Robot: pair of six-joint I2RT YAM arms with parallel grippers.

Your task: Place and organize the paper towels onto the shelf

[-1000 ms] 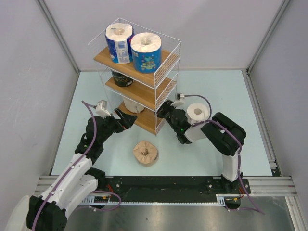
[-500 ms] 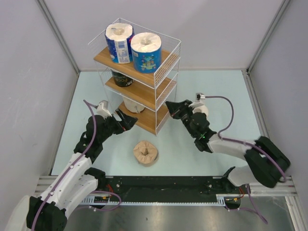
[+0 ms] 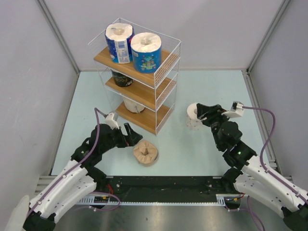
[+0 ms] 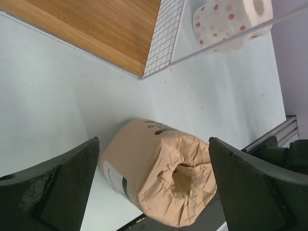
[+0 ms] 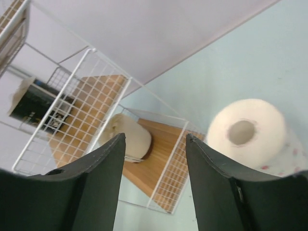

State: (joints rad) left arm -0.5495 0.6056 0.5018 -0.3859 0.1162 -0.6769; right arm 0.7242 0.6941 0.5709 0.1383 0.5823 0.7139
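Note:
The shelf [image 3: 155, 85] holds two blue-wrapped paper towels [image 3: 118, 42] [image 3: 146, 52] on its top board, a dark one [image 3: 122, 78] on the middle board and a cream one [image 3: 132, 105] on the bottom board. A tan-brown roll [image 3: 146, 153] stands on its end on the table. My left gripper [image 3: 131, 136] is open just left of it. In the left wrist view the tan roll [image 4: 163, 178] lies between the wide-apart fingers, untouched. A white dotted roll [image 3: 194, 114] stands on the table right of the shelf. My right gripper [image 3: 204, 114] is open beside it, holding nothing.
Grey walls close in the pale blue table [image 3: 211, 86] on three sides. The black rail with the arm bases [image 3: 163, 185] runs along the near edge. In the right wrist view the shelf's wire side [image 5: 175, 178] and the cream roll [image 5: 132, 137] lie ahead, with the white roll [image 5: 248, 134] at right.
My right arm has swung back from the shelf's bottom tier to the right, and its gripper has opened. My left gripper has moved down and right, up to the tan roll.

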